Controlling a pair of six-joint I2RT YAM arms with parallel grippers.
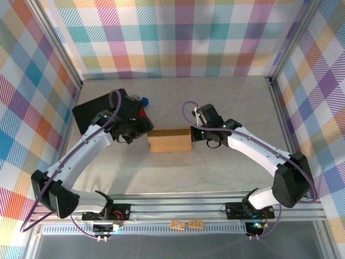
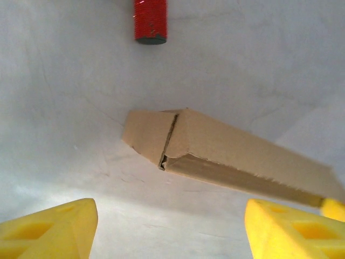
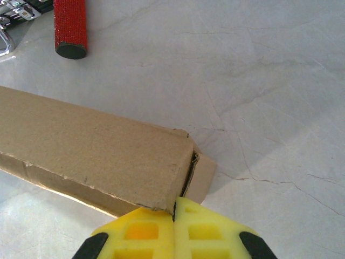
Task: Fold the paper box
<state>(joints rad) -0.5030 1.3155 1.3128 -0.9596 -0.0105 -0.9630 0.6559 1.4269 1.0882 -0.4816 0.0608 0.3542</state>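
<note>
Brown cardboard paper box looks nearly folded; left fingers gape empty, right fingers shut, end flap wants tucking next.

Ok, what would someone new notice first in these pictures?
The brown paper box, folded long and narrow, lies at the centre of the table. The left gripper stands open facing one end; the right gripper is shut at the other end's corner. A red cylinder lies apart from the box.
</note>
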